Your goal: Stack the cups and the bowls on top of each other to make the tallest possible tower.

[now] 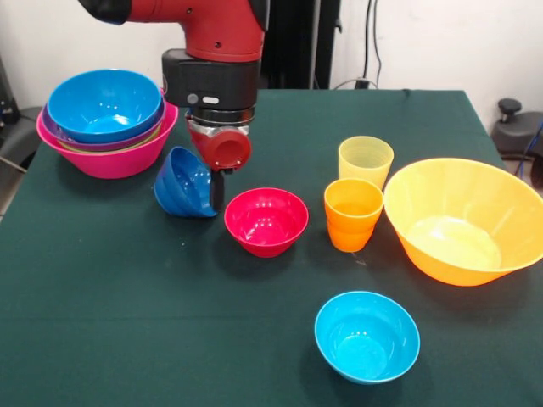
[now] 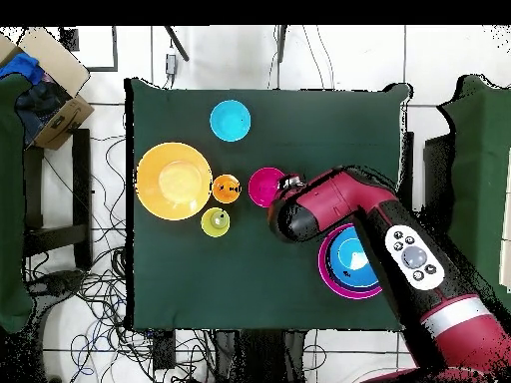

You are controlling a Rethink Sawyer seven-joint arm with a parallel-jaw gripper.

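Claw [image 1: 214, 188] is clenched on the rim of the dark blue bowl [image 1: 183, 182], which hangs tipped on its side beside the red bowl [image 1: 265, 220]. Risks: thin rim grip slipping, or the bowl landing crooked on the tower [image 1: 106, 123].

I see my arm [image 1: 212, 25] as glossy red shells joined by black collars. Just below the red wrist sits a black block with a small pale oval label, then a silver ring and a rounded red end cap. From overhead, the forearm carries a grey oval button pad [image 2: 412, 255] and a white band.
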